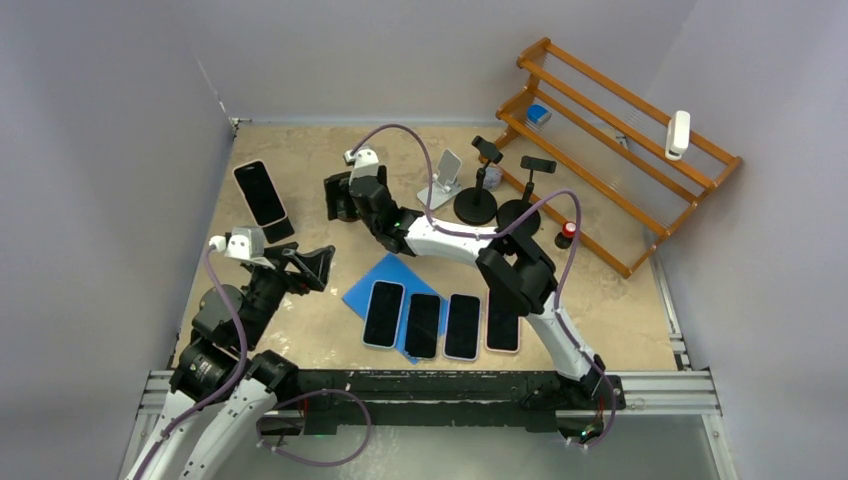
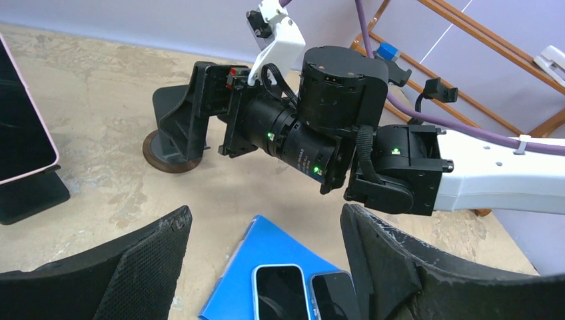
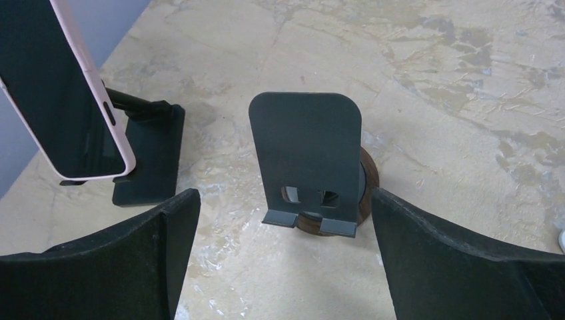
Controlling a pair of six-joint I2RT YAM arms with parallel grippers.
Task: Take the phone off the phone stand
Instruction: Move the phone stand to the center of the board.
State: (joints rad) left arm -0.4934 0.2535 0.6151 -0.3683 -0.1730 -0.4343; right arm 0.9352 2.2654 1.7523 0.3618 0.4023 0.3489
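A pink-cased phone (image 1: 259,192) leans on a black phone stand (image 1: 276,229) at the back left of the table; in the right wrist view the phone (image 3: 63,87) and its stand (image 3: 150,157) sit at the left. My right gripper (image 1: 333,197) is open, right of that phone. It faces an empty dark grey stand on a round wooden base (image 3: 306,157), with nothing between the fingers (image 3: 426,260). My left gripper (image 1: 318,267) is open and empty, hovering above the table (image 2: 220,193) near a blue folder (image 2: 263,250).
Several phones (image 1: 441,325) lie side by side in front, only the left two on the blue folder (image 1: 372,272). At the back stand a white stand (image 1: 447,175), two black clamp stands (image 1: 478,200), a red knob (image 1: 568,232) and a wooden rack (image 1: 620,150).
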